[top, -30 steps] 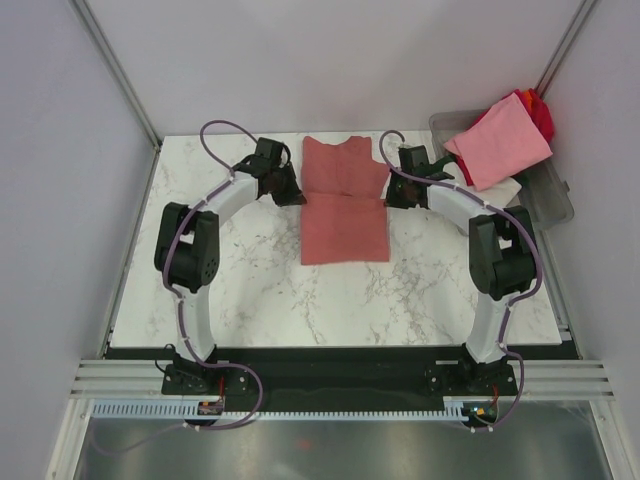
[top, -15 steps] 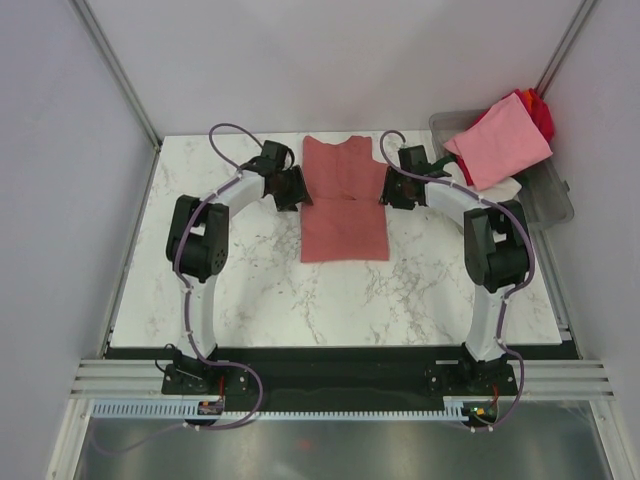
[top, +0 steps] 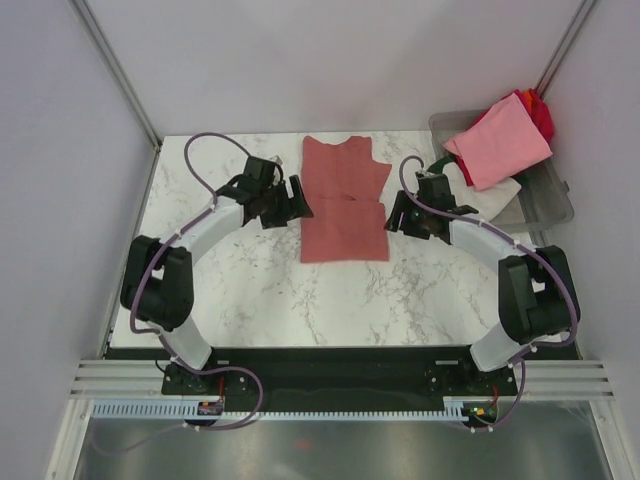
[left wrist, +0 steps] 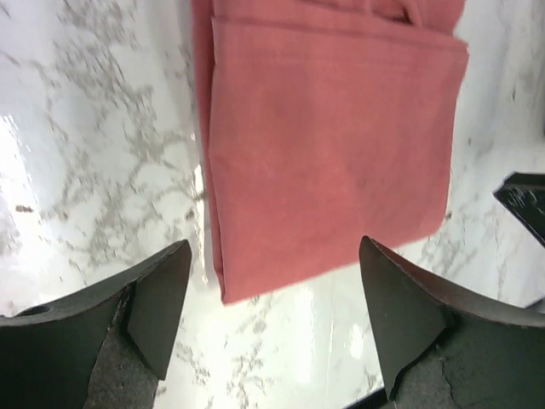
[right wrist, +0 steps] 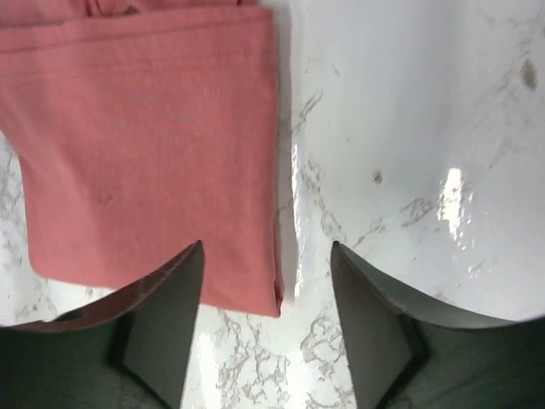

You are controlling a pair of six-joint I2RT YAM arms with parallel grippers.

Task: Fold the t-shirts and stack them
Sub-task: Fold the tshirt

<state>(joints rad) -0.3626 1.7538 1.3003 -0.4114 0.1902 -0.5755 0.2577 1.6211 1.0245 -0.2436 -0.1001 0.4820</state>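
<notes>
The dusty brick-red cloth t-shirt (top: 345, 200) lies flat on the white marble counter (top: 250, 290), mid far edge, with its near part doubled over. The left gripper (top: 293, 200) is just beside its left side and the right gripper (top: 397, 217) just beside its right, both with jaws wide apart, holding nothing. A light pink t-shirt (top: 500, 140) is draped over the clear grey plastic tub (top: 552, 200) at the far right corner

folded t-shirt (top: 345, 210): mid bench (top: 250, 290), towards the back
left fingers (left wrist: 157, 302): just left of it
right fingers (right wrist: 162, 315): just right of it
tub (top: 552, 196): back-right corner
other t-shirts (top: 497, 142): on tub
</notes>
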